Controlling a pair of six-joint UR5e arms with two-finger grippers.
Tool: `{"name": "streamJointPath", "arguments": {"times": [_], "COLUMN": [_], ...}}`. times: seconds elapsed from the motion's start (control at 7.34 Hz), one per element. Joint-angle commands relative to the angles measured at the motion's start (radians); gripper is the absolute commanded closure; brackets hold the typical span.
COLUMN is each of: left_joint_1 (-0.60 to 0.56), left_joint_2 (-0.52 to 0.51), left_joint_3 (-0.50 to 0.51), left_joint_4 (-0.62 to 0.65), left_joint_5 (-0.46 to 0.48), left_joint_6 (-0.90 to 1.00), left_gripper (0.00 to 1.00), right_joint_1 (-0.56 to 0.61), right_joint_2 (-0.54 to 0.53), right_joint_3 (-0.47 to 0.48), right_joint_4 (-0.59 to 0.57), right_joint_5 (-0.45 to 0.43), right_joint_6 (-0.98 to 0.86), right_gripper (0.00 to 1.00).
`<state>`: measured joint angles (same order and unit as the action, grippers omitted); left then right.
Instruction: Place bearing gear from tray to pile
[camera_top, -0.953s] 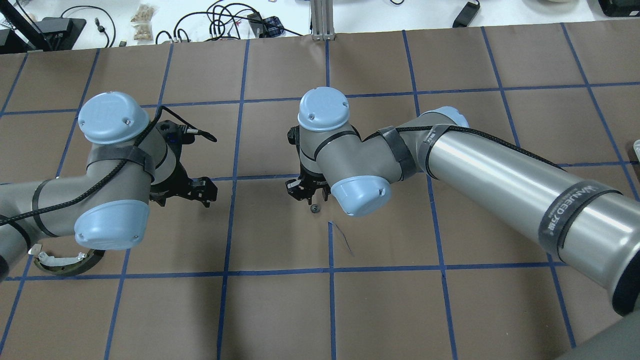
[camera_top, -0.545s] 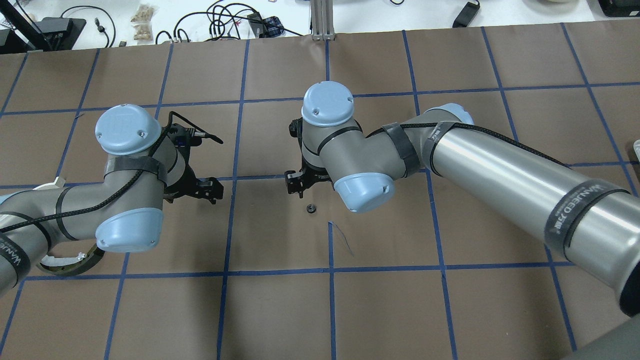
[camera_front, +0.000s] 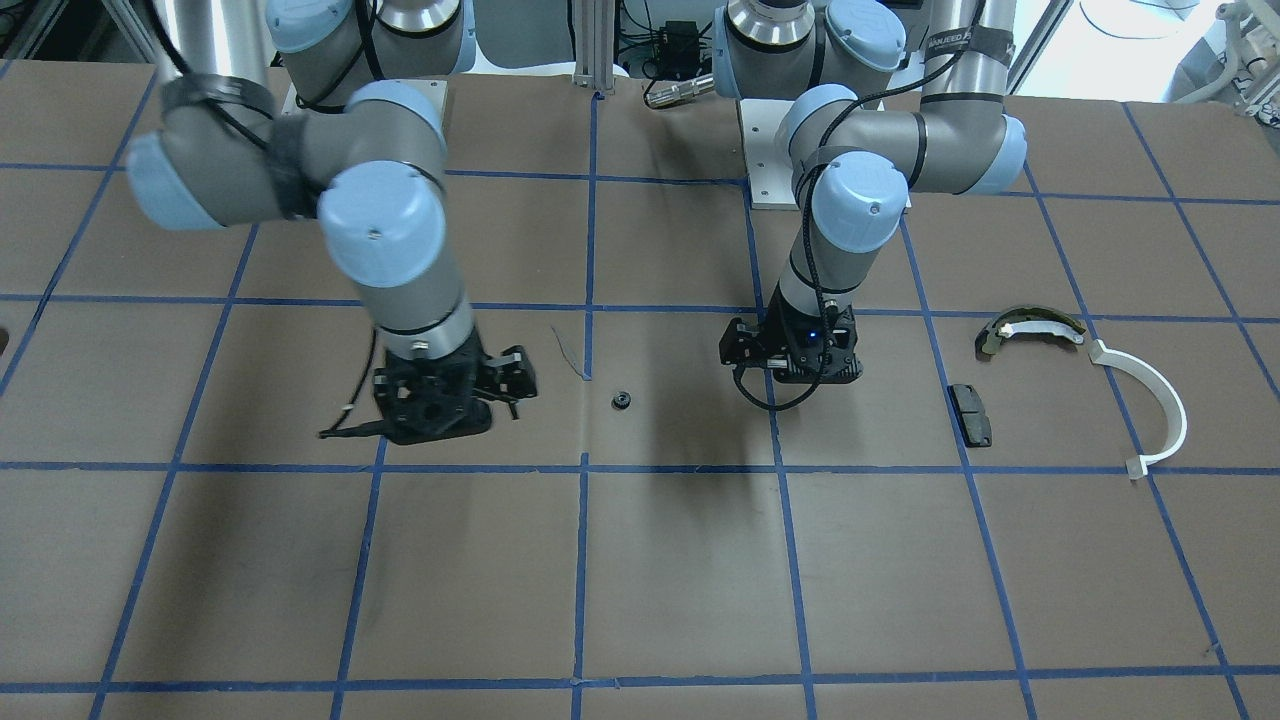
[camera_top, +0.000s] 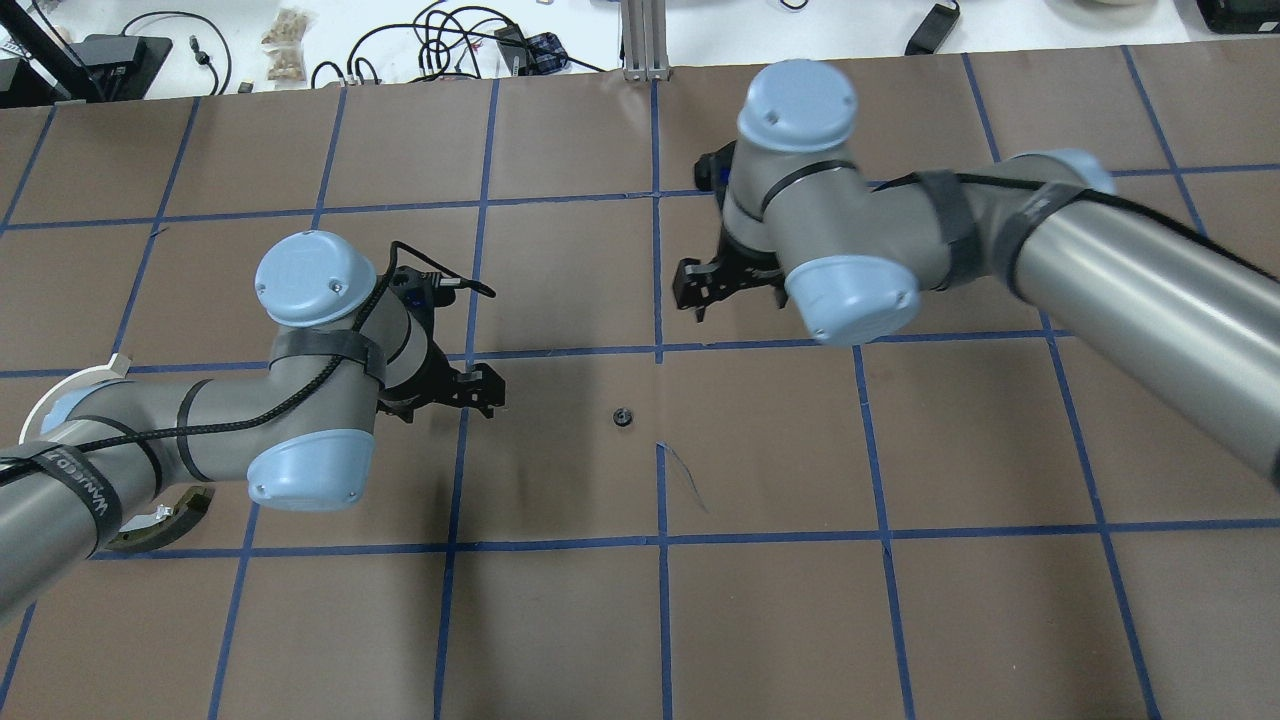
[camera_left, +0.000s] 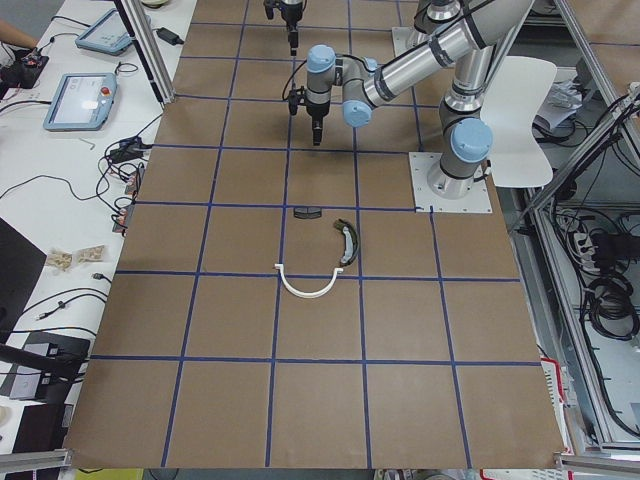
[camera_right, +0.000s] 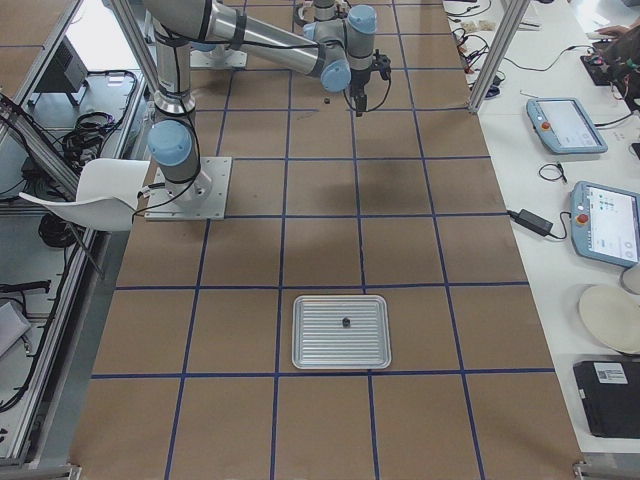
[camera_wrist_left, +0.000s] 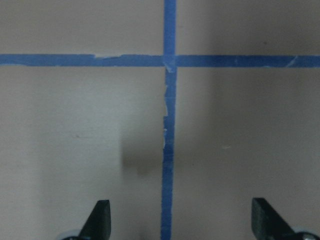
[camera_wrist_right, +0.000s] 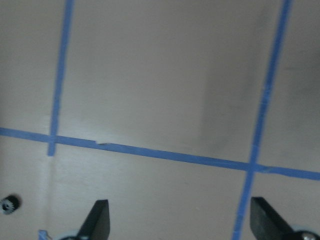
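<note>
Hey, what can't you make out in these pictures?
Overhead: left arm hides the pad and most of the half-ring and olive piece.
Exterior right: dark speck on the tray too small to identify.
Right wrist: gear blurred, at the left edge.

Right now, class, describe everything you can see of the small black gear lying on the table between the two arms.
The bearing gear is a tiny, dark, round piece with a paler centre, too small for its material to be told. It lies flat and alone on the brown paper, just beside a blue tape line. Only the paper touches it.
</note>
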<state>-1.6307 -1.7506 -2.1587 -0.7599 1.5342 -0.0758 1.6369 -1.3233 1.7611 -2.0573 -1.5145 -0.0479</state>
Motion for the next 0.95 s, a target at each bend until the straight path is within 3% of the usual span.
{"name": "streamJointPath", "arguments": {"times": [0.0, 0.27, 0.41, 0.54, 0.82], "left_joint_1": [-0.143, -0.259, -0.297, -0.307, -0.308], "left_joint_2": [-0.113, -0.211, -0.252, -0.269, -0.286], "left_joint_3": [0.115, 0.231, 0.249, 0.246, 0.238], "left_joint_4": [0.030, 0.030, 0.031, 0.031, 0.028], "left_joint_5": [0.004, 0.006, 0.012, 0.085, 0.093], "left_joint_6": [-0.153, -0.285, -0.320, -0.325, -0.320], "left_gripper": [0.00, 0.00, 0.00, 0.00, 0.00], "right_joint_1": [-0.222, -0.375, -0.490, -0.585, -0.749], "right_joint_2": [-0.098, -0.134, -0.128, -0.129, -0.100], "right_joint_3": [-0.008, 0.000, 0.003, 0.003, 0.000], "right_joint_4": [0.127, 0.153, 0.155, 0.157, 0.143], "right_joint_5": [0.008, -0.006, -0.004, -0.006, -0.009], "right_joint_6": [-0.063, -0.064, -0.066, -0.110, -0.260], "right_gripper": [0.00, 0.00, 0.00, 0.00, 0.00]}}
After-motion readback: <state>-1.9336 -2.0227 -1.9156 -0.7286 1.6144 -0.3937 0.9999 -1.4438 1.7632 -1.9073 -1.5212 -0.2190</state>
